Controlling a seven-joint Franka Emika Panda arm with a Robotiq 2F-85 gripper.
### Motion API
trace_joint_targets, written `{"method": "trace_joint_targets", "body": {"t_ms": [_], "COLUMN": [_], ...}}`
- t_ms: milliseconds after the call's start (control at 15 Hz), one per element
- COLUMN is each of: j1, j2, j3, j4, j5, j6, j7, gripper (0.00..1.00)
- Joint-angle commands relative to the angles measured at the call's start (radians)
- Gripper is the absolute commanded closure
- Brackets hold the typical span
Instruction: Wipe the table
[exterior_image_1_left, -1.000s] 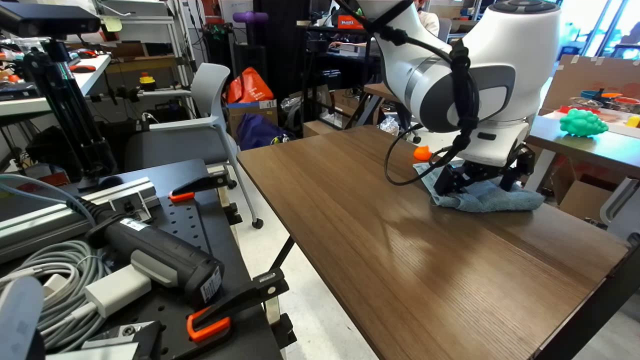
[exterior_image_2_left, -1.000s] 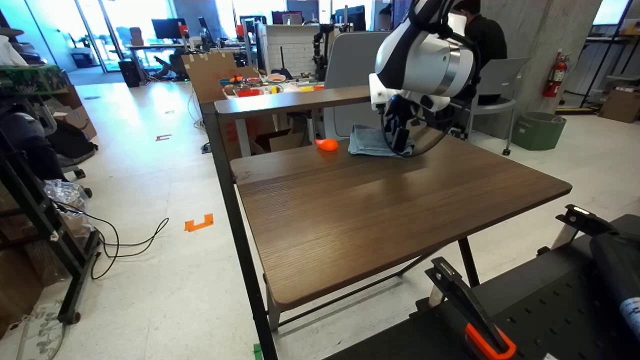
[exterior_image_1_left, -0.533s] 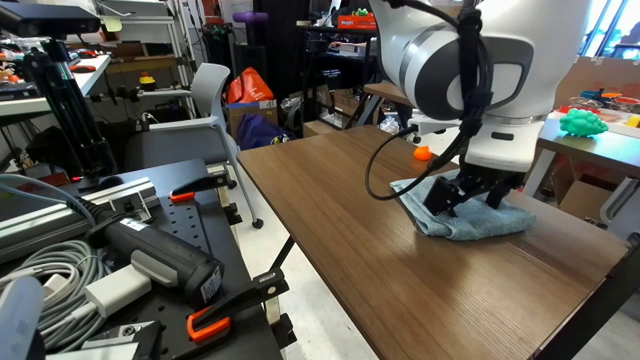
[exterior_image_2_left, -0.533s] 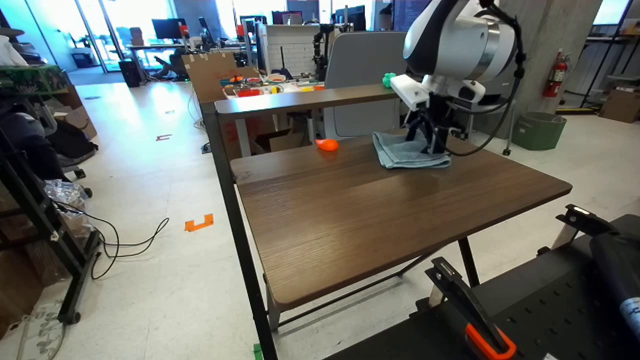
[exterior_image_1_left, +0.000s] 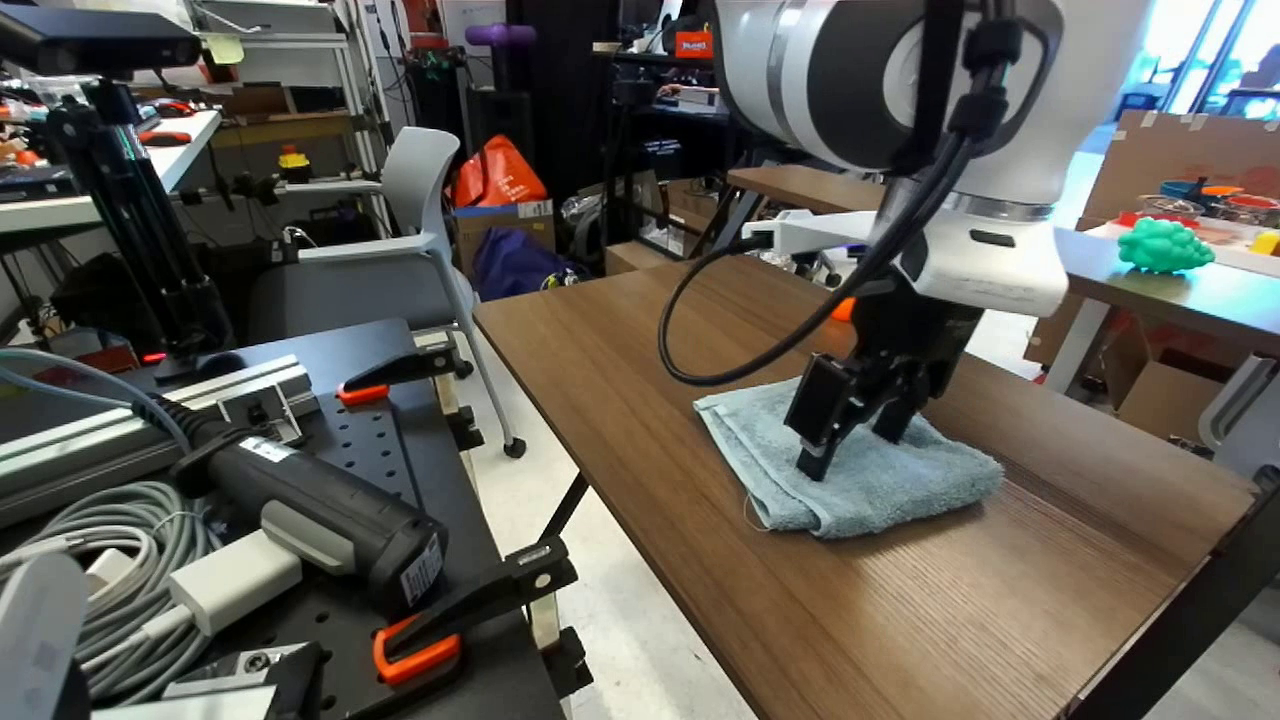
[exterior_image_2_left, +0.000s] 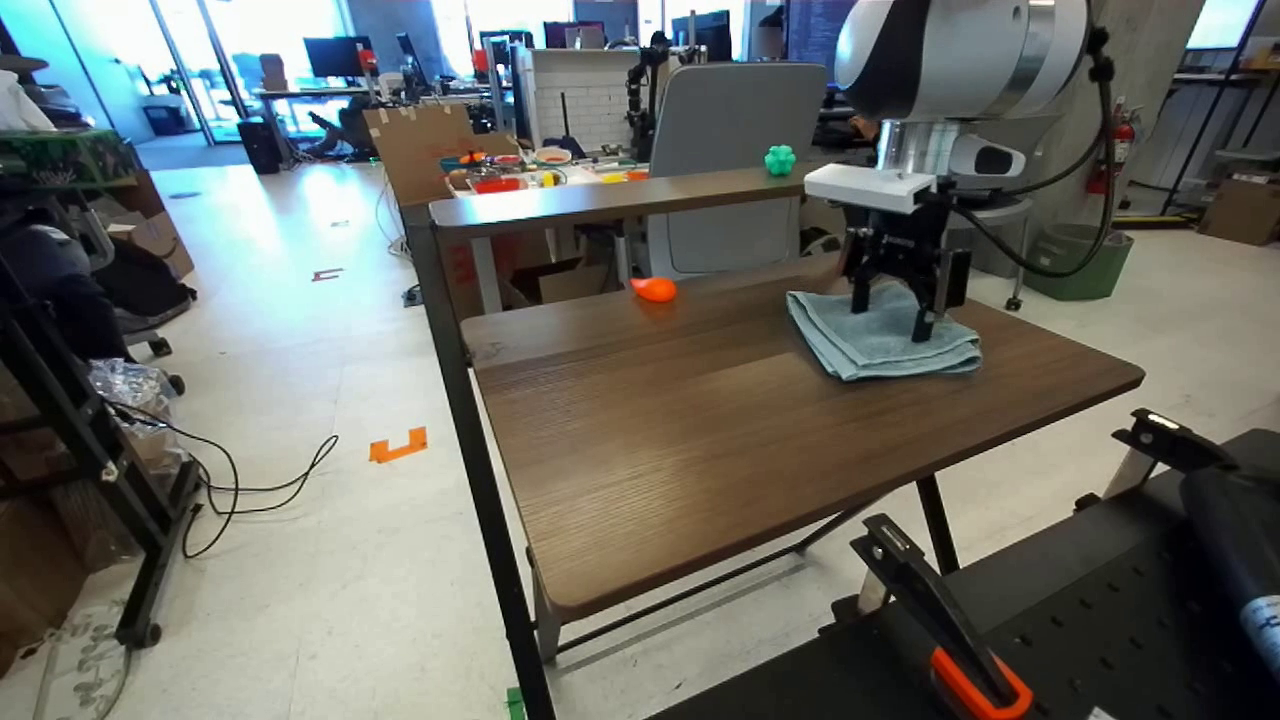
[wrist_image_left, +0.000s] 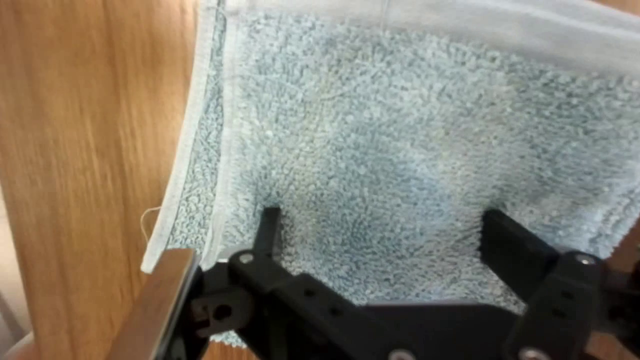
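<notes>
The table (exterior_image_1_left: 640, 400) has a brown wood-grain top and fills the middle of both exterior views. On it lies a folded blue-grey towel (exterior_image_2_left: 860, 355), flat with layered edges. My gripper (wrist_image_left: 382, 214) points down onto this cloth with its jaws wide apart. Both fingertips (exterior_image_1_left: 815, 465) appear to press into the towel's upper face, and no fold is pinched between them. In the wrist view the towel (wrist_image_left: 375, 125) covers most of the picture, with bare table (wrist_image_left: 90, 125) showing along the left.
A small orange object (exterior_image_2_left: 655, 290) sits near the table's far edge. Alongside is a black perforated bench (exterior_image_1_left: 370, 450) carrying clamps, cables and a scanner-like tool. A raised surface behind the table bears a green lumpy toy (exterior_image_2_left: 780, 160). The arm's black cable (exterior_image_1_left: 720, 375) loops low over the tabletop.
Gripper and towel have slid together over the tabletop, away from the orange object and toward the black bench side. The jaws have stayed apart.
</notes>
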Motion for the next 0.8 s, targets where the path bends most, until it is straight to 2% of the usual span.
{"method": "trace_joint_targets", "body": {"t_ms": [0,133,333,733], "j1": [0.117,0.166,0.225,0.258], "j2": [0.023,0.052,0.088,0.091], "j3": [-0.047,-0.047,-0.041,0.003], "j4": [0.008,0.020,0.023,0.002], "j5": [-0.086,-0.126,-0.155,-0.128], "j6": [-0.116,-0.149,-0.111,0.010], "j7": [0.031,0.052,0.103,0.125], "gripper": [0.00,0.00,0.00,0.00]}}
